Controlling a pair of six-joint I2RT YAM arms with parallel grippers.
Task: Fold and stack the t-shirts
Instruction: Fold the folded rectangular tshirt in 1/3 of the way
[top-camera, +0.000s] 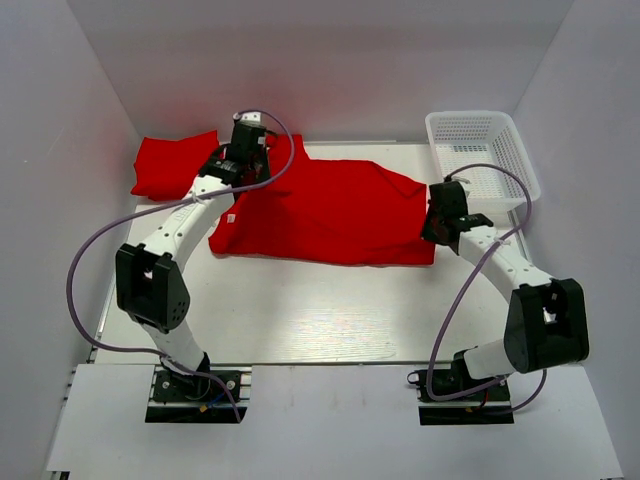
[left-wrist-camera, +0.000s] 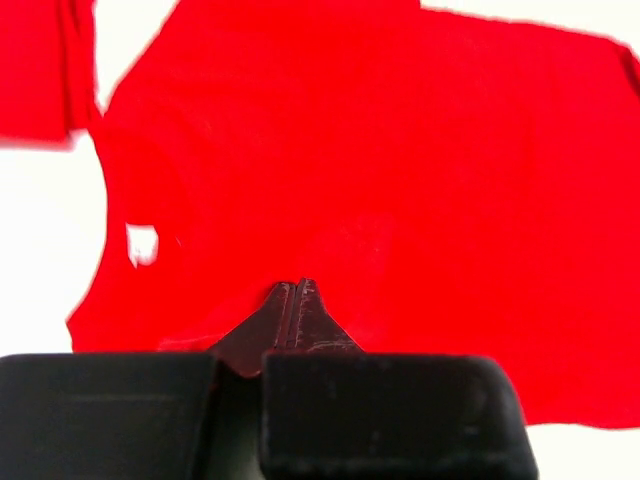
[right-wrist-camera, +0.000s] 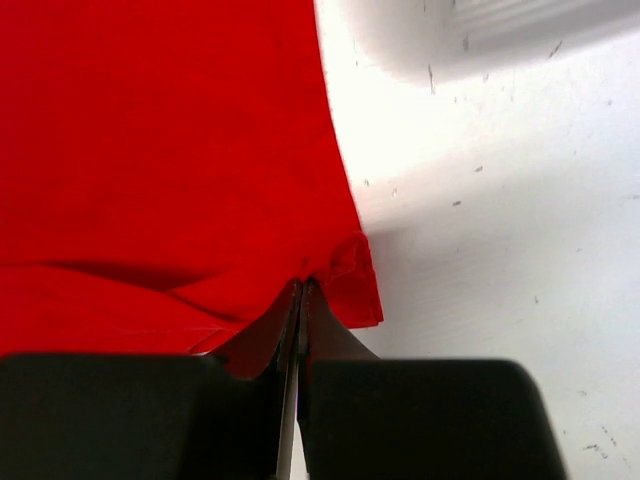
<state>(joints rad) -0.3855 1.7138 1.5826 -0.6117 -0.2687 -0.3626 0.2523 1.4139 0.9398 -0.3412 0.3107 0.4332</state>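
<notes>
Spread t-shirt (top-camera: 330, 210): lying flat mid-table.
Left gripper (left-wrist-camera: 293, 300): empty above the shirt, jaws closed.
Right gripper (right-wrist-camera: 301, 300): clamping its near right corner.
Second t-shirt (top-camera: 170, 165): sitting folded far left.
Basket (top-camera: 480, 150): standing far right, behind your right gripper.

spread t-shirt (top-camera: 330, 210): plain bright red, no print
far-left t-shirt (top-camera: 170, 168): same plain red
neck tag (top-camera: 231, 216): white
basket (top-camera: 480, 150), far right: white, open mesh pattern
table (top-camera: 330, 310): white, small dark specks on right side
left arm (top-camera: 180, 225), right arm (top-camera: 500, 260): white links, black joints
cables (top-camera: 90, 260): pale purple
left gripper (left-wrist-camera: 295, 300), right gripper (right-wrist-camera: 302, 300): black housings, dark fingers
</notes>
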